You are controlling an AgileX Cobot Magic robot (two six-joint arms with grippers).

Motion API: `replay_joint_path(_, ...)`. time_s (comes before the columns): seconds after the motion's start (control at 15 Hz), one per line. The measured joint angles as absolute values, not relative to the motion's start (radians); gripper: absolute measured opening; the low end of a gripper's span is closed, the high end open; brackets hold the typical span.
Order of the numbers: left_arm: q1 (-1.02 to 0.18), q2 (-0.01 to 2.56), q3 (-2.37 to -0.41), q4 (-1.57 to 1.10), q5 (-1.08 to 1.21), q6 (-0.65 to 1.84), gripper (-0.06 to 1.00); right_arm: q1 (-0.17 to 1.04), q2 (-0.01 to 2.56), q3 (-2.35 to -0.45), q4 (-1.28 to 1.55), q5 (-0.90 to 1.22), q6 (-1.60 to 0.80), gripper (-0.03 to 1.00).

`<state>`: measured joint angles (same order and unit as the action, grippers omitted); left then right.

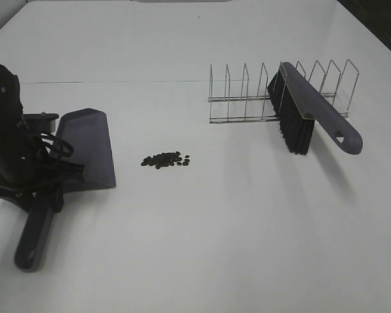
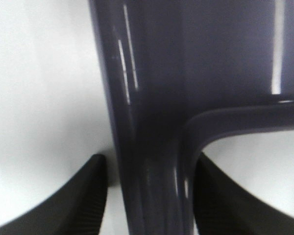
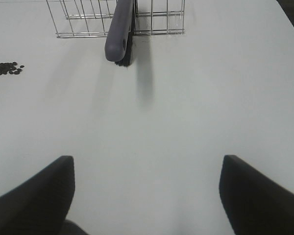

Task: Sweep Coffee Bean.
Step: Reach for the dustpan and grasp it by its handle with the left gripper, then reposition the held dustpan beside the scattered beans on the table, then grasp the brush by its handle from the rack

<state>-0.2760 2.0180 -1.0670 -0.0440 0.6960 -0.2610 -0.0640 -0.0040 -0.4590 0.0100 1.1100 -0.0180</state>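
Observation:
The coffee beans point(image 1: 165, 160) lie in a small dark heap on the white table, right of the grey dustpan point(image 1: 85, 147); they also show in the right wrist view point(image 3: 6, 69). The dustpan lies flat with its handle point(image 1: 34, 238) toward the front. My left gripper point(image 1: 42, 189) sits over the handle where it joins the pan; in the left wrist view point(image 2: 149, 196) its fingers point(image 2: 88, 200) hug the handle point(image 2: 152, 147) on both sides. The grey brush point(image 1: 309, 107) leans in a wire rack point(image 1: 247, 91). My right gripper point(image 3: 147, 196) is open and empty, well short of the brush point(image 3: 120, 34).
The wire rack point(image 3: 83, 19) stands at the back right with several empty slots. The brush handle sticks out of it toward the front right. The table's dark edge runs along the far right point(image 1: 384, 39).

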Motion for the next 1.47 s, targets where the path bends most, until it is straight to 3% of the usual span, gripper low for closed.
replay_joint_path(0.07,-0.276,2.018,-1.067,-0.028,0.697,-0.259,0.33,-0.064,-0.004,-0.459,0.01,1.11,-0.018,0.76)
replay_joint_path(1.0,-0.276,1.866,-1.063,0.12,0.774,-0.123,0.33,-0.064,0.002,-0.503,0.0,1.123,0.075,0.76)
replay_joint_path(1.47,-0.276,1.866,-0.984,0.118,0.721,-0.123,0.33,-0.064,0.416,-0.691,-0.007,1.133,0.099,0.76)
